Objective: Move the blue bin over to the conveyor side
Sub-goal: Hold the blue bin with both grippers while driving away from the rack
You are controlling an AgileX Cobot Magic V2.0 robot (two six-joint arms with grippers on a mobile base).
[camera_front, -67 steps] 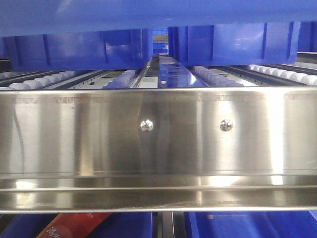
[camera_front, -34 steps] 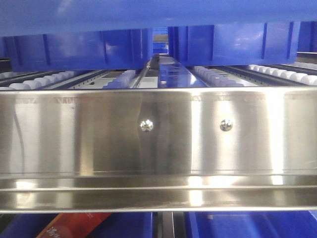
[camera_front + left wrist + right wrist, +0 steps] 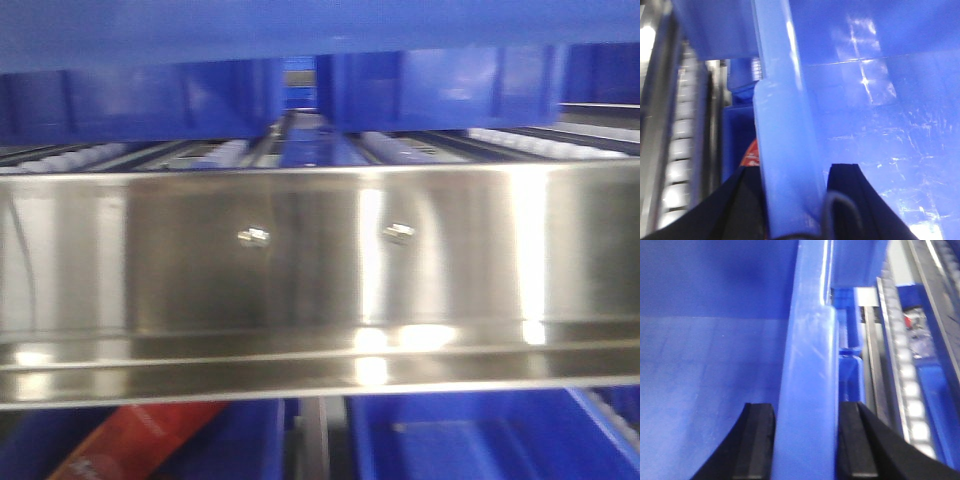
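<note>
The blue bin fills both wrist views, and its underside spans the top of the front view (image 3: 300,25). My left gripper (image 3: 795,210) is shut on the bin's thick rim lip (image 3: 785,140), with one black finger (image 3: 742,205) outside the wall and the other inside. My right gripper (image 3: 805,445) is shut on the opposite rim lip (image 3: 807,365), with one finger (image 3: 757,440) inside the bin and the other outside. The bin's glossy inner walls (image 3: 705,365) show nothing inside. The conveyor is partly in view.
A stainless-steel rack rail (image 3: 320,260) with two screws crosses the front view close ahead. White rollers (image 3: 677,165) run back in rows behind it. Other blue totes (image 3: 150,100) sit on the rack behind. Below it are a red item (image 3: 130,440) and another tote (image 3: 480,440).
The rack rail, its screws and the totes behind have slid left and slightly up in the front view, now blurred by motion. The bin stays across the top of the view.
</note>
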